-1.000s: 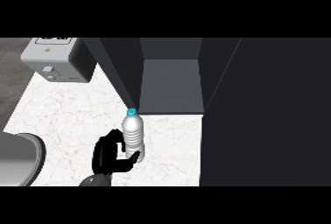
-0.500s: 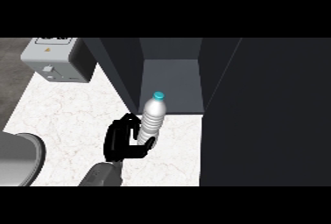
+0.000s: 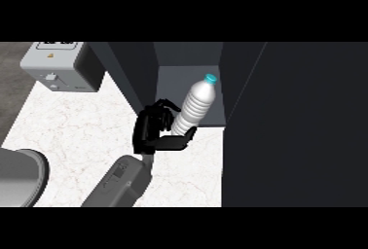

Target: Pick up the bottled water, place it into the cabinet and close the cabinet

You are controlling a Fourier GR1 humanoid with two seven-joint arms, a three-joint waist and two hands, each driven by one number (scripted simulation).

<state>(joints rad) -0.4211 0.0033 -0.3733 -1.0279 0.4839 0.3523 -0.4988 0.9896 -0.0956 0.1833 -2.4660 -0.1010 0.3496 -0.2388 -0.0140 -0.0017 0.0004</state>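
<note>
The bottled water (image 3: pixel 195 104) is a clear bottle with a teal cap, tilted with the cap towards the far right. My left hand (image 3: pixel 151 131) is shut on its lower half, fingers curled behind it and thumb across its near side. The bottle's upper part stands in front of the open cabinet's grey interior (image 3: pixel 173 78), at the opening's lower edge. The cabinet door (image 3: pixel 295 121) is swung open, a large dark panel covering the view's right side. My right hand shows nowhere.
A grey box-shaped appliance (image 3: pixel 61 65) stands at the far left on the white marble counter (image 3: pixel 72 121). A rounded grey object (image 3: pixel 20 177) sits at the near left edge. The cabinet's dark side wall (image 3: pixel 133 73) rises just left of the opening.
My left hand has lifted the bottle off the counter and carried it away from me and rightward, up to the cabinet opening. The bottle now leans more to the right.
</note>
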